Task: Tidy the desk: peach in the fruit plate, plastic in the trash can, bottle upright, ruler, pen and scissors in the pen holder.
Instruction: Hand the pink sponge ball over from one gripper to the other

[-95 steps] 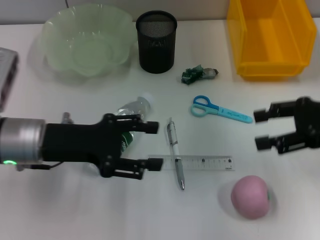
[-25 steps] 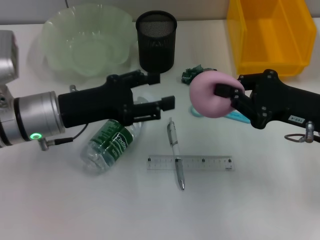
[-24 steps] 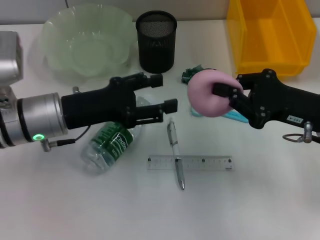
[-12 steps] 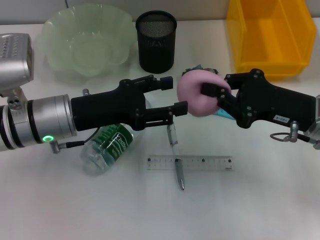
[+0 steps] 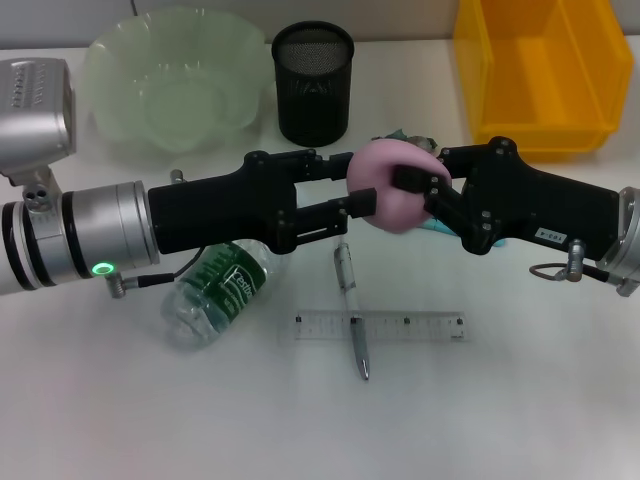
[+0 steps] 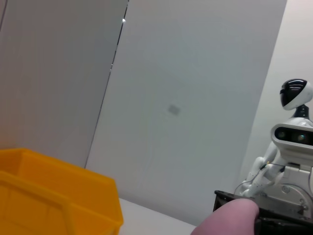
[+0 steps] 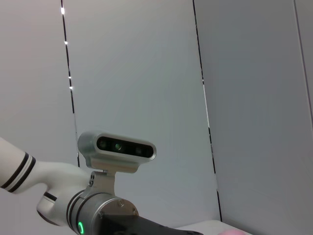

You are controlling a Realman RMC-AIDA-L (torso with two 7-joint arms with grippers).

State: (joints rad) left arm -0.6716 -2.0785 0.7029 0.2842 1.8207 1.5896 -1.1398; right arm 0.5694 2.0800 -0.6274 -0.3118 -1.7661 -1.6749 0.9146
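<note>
1. Toward 9 o'clock on the desk (image 5: 120, 420), the left gripper (image 5: 352, 184) reaches across from the left, its fingers closing against the left side of the peach (image 5: 391, 186).
2. Below that arm, at 8 o'clock, the water bottle (image 5: 216, 292) lies on its side.
3. Near 6 o'clock the pen (image 5: 351, 309) lies across the ruler (image 5: 380, 327).
4. At centre, the right gripper (image 5: 421, 187) clamps the peach above the desk.
5. At 12 o'clock stands the pen holder (image 5: 313, 83); the fruit plate (image 5: 175, 80) sits at 10 o'clock.
</note>
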